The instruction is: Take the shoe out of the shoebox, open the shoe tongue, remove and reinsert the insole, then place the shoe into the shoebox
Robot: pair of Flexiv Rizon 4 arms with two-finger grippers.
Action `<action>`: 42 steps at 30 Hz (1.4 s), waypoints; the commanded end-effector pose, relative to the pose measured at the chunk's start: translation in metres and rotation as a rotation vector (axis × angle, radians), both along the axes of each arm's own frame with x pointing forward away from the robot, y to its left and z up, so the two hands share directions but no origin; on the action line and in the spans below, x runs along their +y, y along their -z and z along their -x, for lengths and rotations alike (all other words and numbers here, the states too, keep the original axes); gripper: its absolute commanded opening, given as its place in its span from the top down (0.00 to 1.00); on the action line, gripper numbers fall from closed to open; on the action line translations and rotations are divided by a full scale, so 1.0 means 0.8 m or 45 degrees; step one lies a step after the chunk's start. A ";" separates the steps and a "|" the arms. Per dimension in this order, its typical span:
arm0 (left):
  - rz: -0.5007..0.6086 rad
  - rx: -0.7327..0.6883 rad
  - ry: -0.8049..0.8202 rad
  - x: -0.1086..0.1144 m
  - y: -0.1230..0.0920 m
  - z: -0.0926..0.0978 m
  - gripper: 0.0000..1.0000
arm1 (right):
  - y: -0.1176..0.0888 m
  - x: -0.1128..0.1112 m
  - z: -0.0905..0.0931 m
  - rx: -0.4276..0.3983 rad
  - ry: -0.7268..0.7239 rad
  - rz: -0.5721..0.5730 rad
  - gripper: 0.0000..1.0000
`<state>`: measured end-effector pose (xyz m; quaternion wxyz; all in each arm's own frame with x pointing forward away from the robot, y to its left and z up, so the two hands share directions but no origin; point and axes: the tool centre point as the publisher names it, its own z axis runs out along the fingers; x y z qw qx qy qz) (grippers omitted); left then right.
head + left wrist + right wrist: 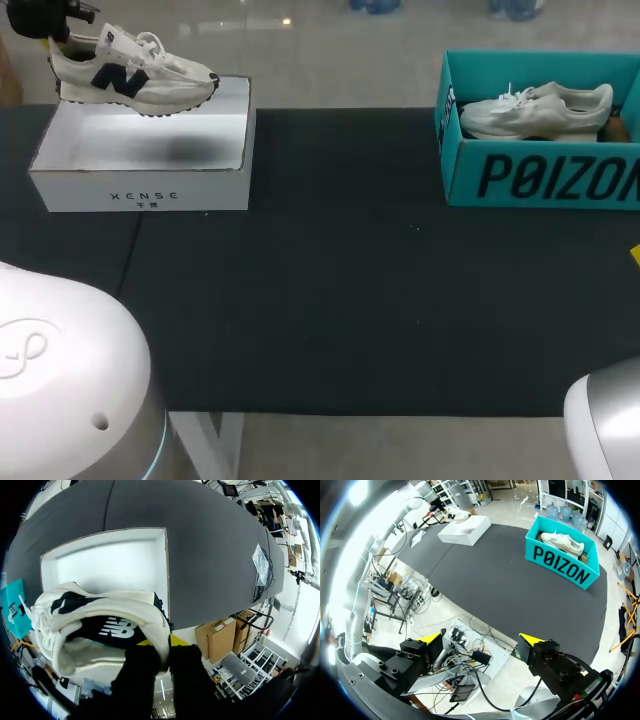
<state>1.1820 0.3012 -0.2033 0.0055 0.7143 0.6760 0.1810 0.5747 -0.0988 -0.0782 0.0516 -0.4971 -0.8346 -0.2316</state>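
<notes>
A cream shoe [130, 72] with a dark side logo hangs over the back edge of the open white shoebox [140, 150], toe pointing right. My left gripper [62, 40] is shut on its heel collar. In the left wrist view the shoe [95, 625] fills the space ahead of the left gripper [165, 655], with the heel rim pinched between the dark fingers and the white shoebox [110, 560] under it. My right gripper [480, 640] is open and holds nothing, well off the table's near edge. From there the shoe [456, 514] and white shoebox [465, 530] look small and far.
A teal shoebox [540, 130] stands at the back right with a second pale shoe [535, 110] inside; both show in the right wrist view, teal shoebox [565, 560] and pale shoe [562, 541]. The black tabletop [340, 290] stretches between the two boxes.
</notes>
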 end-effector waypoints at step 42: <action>0.039 0.032 -0.080 0.007 0.047 0.157 1.00 | -0.002 0.000 -0.003 0.008 -0.001 0.004 0.00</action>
